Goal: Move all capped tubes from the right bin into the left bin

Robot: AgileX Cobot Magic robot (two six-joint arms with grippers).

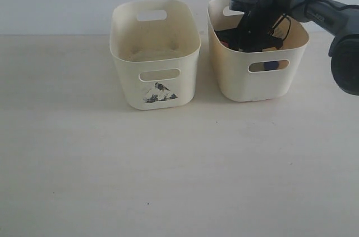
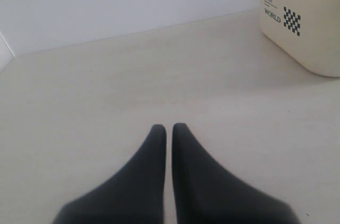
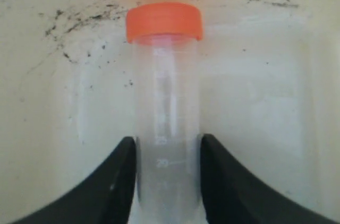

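Right jaws: the right gripper is closing on the orange-capped tube, one finger on each side of its clear body, far from the cap.
Tube location: inside the right bin, over its speckled floor.
Other tube: a blue spot shows through that bin's front slot, likely the blue cap.
Left jaws: the left gripper is closed, empty, above the table.
Doing it well: lift straight up past the rim before crossing to the left bin. The tube may pivot, so go slowly.
Right wrist view only: the fingers around the tube.
Exterior view only: both bins and the blue spot.
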